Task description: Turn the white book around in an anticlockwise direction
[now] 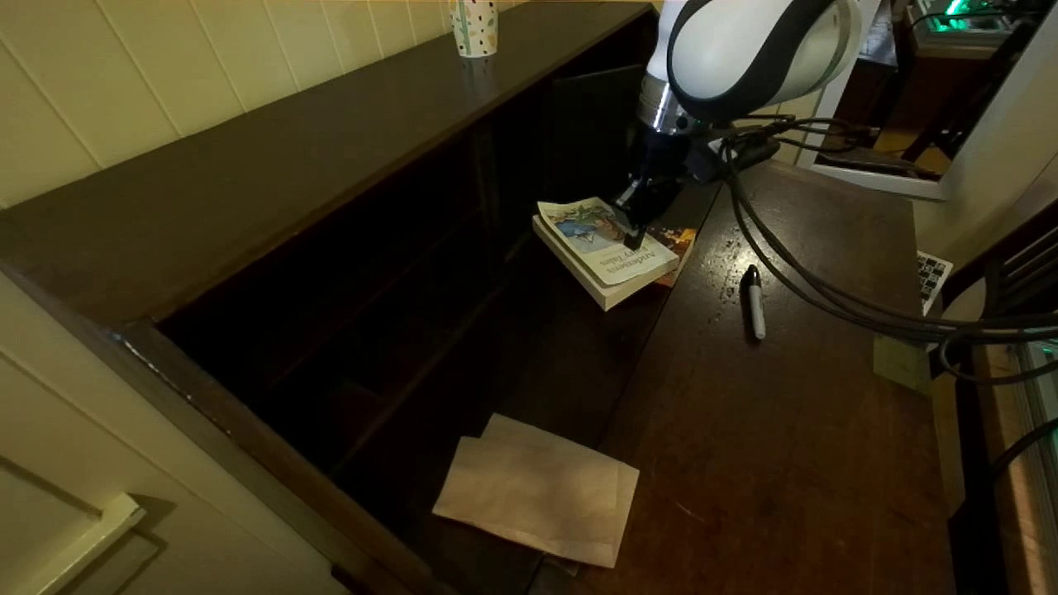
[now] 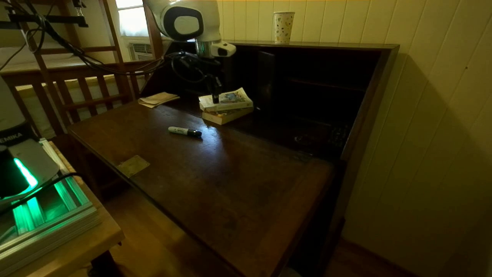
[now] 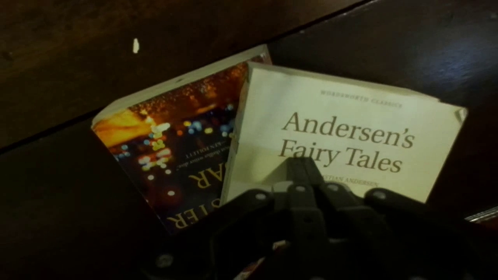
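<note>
Your white book [image 3: 342, 132] is thick, closed and face up, with pale page edges and a blue-green cover picture. In the wrist view you read its title, Andersen's Fairy Tales, slanting slightly down to the right (in an exterior view, the white book [image 1: 595, 235] shows it upside down). It lies on a dark book [image 3: 171, 151], askew, hiding part of that cover.

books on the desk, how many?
2. The white book lies askew on top; the dark book is under it, partly covered, on the desk. Its recess is too dark to rule out more.
</note>
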Controlling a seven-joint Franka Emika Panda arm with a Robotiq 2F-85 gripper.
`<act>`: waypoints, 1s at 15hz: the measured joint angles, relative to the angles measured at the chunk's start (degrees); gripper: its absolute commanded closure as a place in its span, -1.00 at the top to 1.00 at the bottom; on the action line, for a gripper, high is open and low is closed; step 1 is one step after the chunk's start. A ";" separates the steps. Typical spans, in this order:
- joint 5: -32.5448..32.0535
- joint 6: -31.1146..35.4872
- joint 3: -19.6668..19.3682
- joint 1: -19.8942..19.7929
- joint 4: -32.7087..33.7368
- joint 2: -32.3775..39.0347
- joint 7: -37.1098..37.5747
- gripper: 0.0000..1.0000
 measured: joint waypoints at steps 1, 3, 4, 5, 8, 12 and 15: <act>-1.18 -0.08 -0.37 0.01 0.02 -0.01 0.01 -1.00; -3.18 -0.19 -1.13 0.01 0.04 -0.01 0.04 -1.00; -3.99 -0.20 -1.51 0.02 0.04 -0.01 0.07 -1.00; -4.94 -0.20 -1.98 0.05 0.04 -0.01 0.24 -1.00; -6.40 -0.21 -3.01 0.02 0.04 0.00 0.61 -1.00; -6.31 -0.69 -2.71 -0.17 0.03 -0.27 0.32 -1.00; -5.92 -2.36 -1.75 -0.24 0.01 -0.86 -0.55 -1.00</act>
